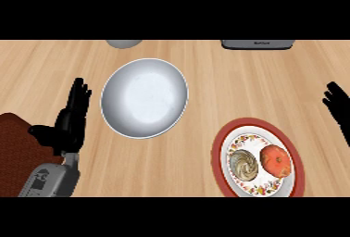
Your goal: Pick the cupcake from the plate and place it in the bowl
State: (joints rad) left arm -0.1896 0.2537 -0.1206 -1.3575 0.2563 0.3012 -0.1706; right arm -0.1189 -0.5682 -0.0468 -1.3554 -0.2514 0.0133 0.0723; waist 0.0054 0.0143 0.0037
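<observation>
**Desk:** Plate point(220, 152), red-rimmed and sitting lowest in your head view, is carrying the cupcake point(245, 165) on its left half, with a round orange item point(277, 160) touching it or just beside it on the right. You are seeing it from above, swirled top facing you.

**Operator:** Which hand are you sending?

**Desk:** You are looking at the right hand point(338, 109) resting at the frame's right edge, fingers straight and pointing up, holding nothing. The cupcake is lying down and to the left of it, nearer than to the other hand.

**Operator:** And the left?

**Desk:** Left hand point(70, 118) is standing well apart on the far side, fingers extended, thumb out, also empty, just beside the bowl point(145, 98).

**Operator:** So the route?

**Desk:** You are probably reaching in over the orange item, so the fingers are likely needing to come down from above. Then you are carrying up and to the left; the white bowl is waiting between the two hands, apart from the plate.
</observation>
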